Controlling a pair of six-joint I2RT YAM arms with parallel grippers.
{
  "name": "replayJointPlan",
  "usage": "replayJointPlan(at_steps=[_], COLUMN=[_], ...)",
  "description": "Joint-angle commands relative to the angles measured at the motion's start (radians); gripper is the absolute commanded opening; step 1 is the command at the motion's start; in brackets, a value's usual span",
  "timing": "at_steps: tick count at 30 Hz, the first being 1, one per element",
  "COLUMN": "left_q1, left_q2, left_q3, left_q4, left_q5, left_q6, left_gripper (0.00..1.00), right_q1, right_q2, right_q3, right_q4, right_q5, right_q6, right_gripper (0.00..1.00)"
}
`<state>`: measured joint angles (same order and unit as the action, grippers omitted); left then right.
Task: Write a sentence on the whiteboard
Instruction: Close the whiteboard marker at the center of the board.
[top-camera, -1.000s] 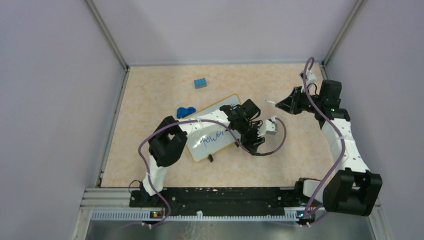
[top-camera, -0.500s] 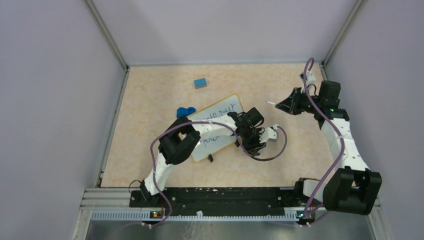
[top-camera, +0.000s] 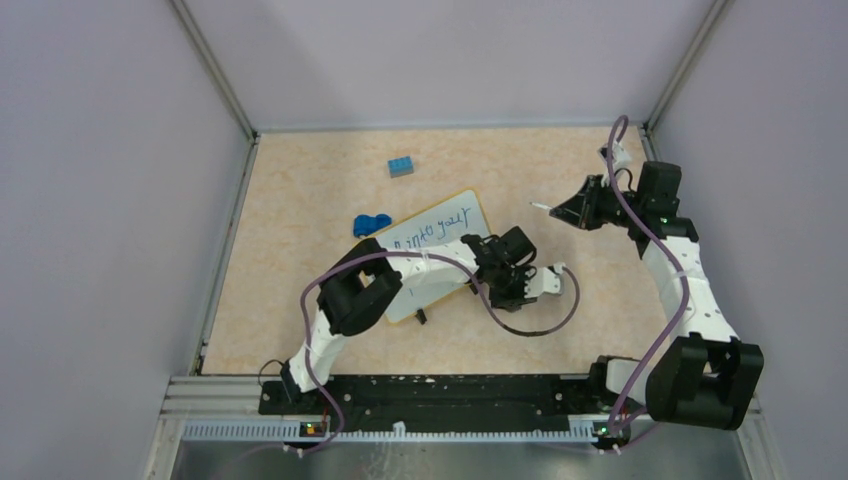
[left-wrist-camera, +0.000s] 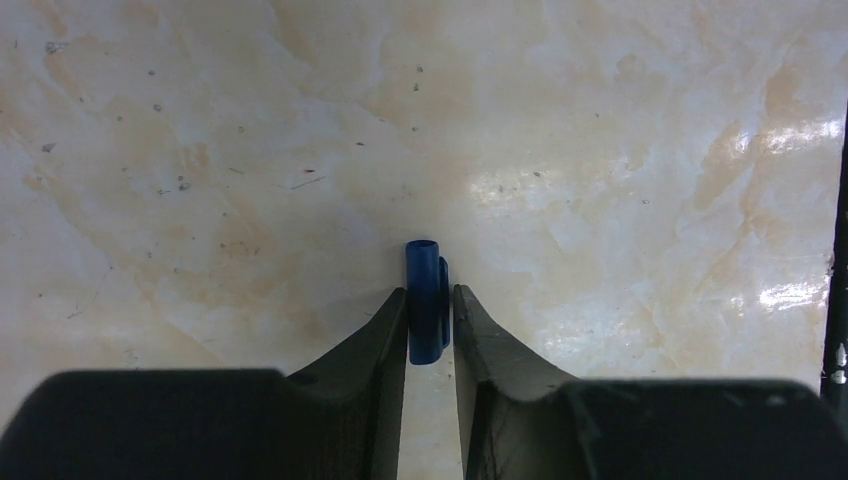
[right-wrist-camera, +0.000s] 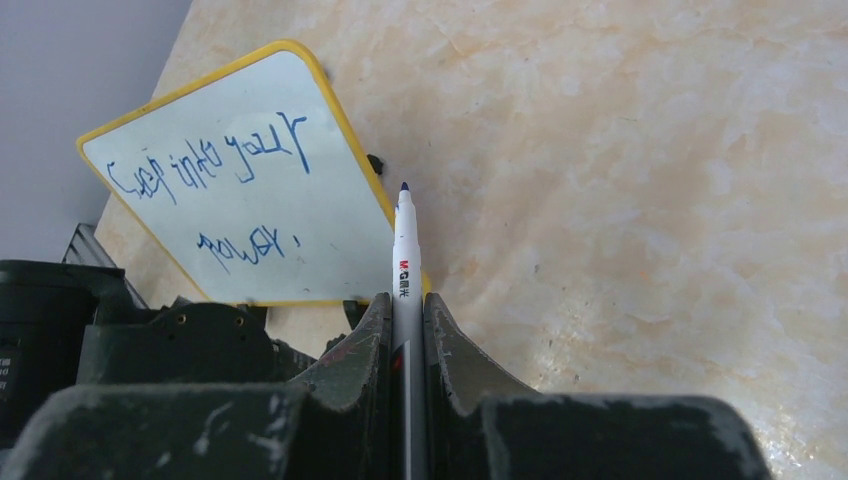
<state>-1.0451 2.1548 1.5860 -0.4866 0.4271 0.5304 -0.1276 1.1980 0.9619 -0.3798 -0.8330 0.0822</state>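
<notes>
Whiteboard (right-wrist-camera: 320, 250) lies flat and skewed on the counter (right-wrist-camera: 650, 200), yellow rim all round; off its far left corner sits a small blue lump (top-camera: 371, 224), and beyond that, farther from the board, a blue brick (top-camera: 401, 166). Across the white face runs the sentence (right-wrist-camera: 205, 165) in blue, two lines that seem to read "Step into your power."; the writing looks finished, so the step in hand is most likely capping the pen.

Just past the whiteboard's right edge, over bare counter, the left fingers (left-wrist-camera: 430, 292) are clenched on a small blue cap (left-wrist-camera: 424, 265), which juts out beyond their tips; which end of it is open I cannot tell. Well to the right of the whiteboard, the right fingers (right-wrist-camera: 405, 300) pinch a white marker (right-wrist-camera: 404, 250) by its barrel, its dark tip bare, pointing back toward the board's right corner and clear of the surface.

To do this well: turn the cap's mouth to face the tip; bring the two axes into one line before closing the gap; push straight along the barrel, not at a slant, lest the cap twist in so slight a grip; keep the wet tip off the written lines.
</notes>
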Motion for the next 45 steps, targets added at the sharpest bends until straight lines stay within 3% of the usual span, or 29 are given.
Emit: replayJointPlan(at_steps=[1,9,16,22,28,34,39,45], left_q1=[-0.054,-0.074,0.001,0.034,0.163,0.230,0.241,0.240], left_q2=[-0.013,-0.014,-0.163,-0.311,-0.446,-0.626,-0.729,-0.781], left_q3=[-0.075,-0.052,-0.049,-0.053,-0.069,-0.150,-0.197,-0.229], left_q4=[-0.101,-0.166,-0.170,-0.185,-0.226,-0.212,-0.230,-0.273], left_q5=[-0.120,-0.082,0.071,0.086,0.101,-0.037,-0.119,-0.088], left_q6=[0.034,0.008,-0.054,-0.063,-0.051,0.036,0.133,0.169], left_gripper=[0.28,0.16,0.00,0.00,0.00,0.00,0.00,0.00], right_q1=[-0.012,-0.012,-0.012,-0.012,-0.012,0.001,0.096,0.211], right_q2=[-0.025,-0.026,-0.022,-0.026,-0.025,-0.018,0.008,0.008], right_q3=[0.003,-0.001,0.006,0.007,-0.002,-0.019,0.009,0.003], right_q4=[0.044,0.039,0.038,0.059,0.064,0.043,-0.129,-0.115], right_q5=[-0.032,-0.042,-0.077,-0.144,-0.278,-0.434,-0.487,-0.487], right_q6=[-0.010,-0.022,-0.018,-0.003,-0.009,-0.021,-0.173,-0.151], right_gripper=[0.00,0.00,0.00,0.00,0.00,0.00,0.00,0.00])
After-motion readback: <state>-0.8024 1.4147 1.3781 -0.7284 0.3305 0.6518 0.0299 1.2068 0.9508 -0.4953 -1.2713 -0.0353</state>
